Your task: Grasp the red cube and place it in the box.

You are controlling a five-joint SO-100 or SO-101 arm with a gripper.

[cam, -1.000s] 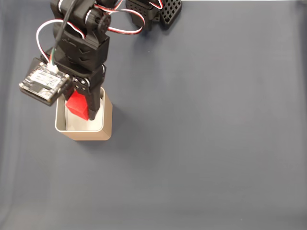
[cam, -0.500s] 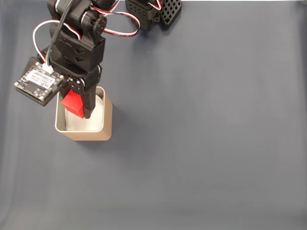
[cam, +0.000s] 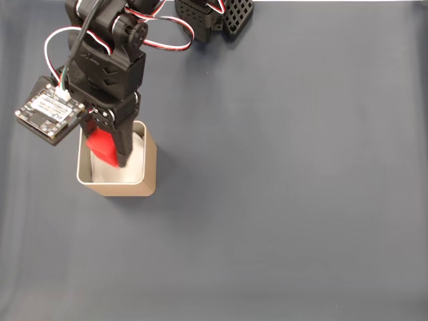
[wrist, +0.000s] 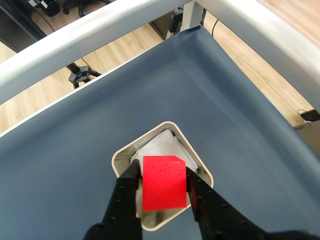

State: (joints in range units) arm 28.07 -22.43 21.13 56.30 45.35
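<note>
Comparing with a second ago: the arm point(cam: 103, 63) and its grey circuit board point(cam: 48, 117) sit a little further toward the upper left of the fixed view, and the red cube point(cam: 102, 146) has barely moved, still in the left part of the box opening.
Gripper: the gripper point(wrist: 161, 176) is pinching the red cube, one black finger pressed on each side in the wrist view.
Cube, look: bright red, matte, plain faces, one upper corner looking clipped in the wrist view point(wrist: 162, 181), though that may be the angle.
Cube, place: over the mouth of the box point(cam: 150, 167), left of centre in the fixed view; whether it reaches below the rim I cannot tell.
Box: tan outside, pale rim, white lining point(wrist: 159, 146), standing in the lower middle of the wrist view point(wrist: 204, 175).
Surface: dark blue cloth point(cam: 287, 174) under the box.
</note>
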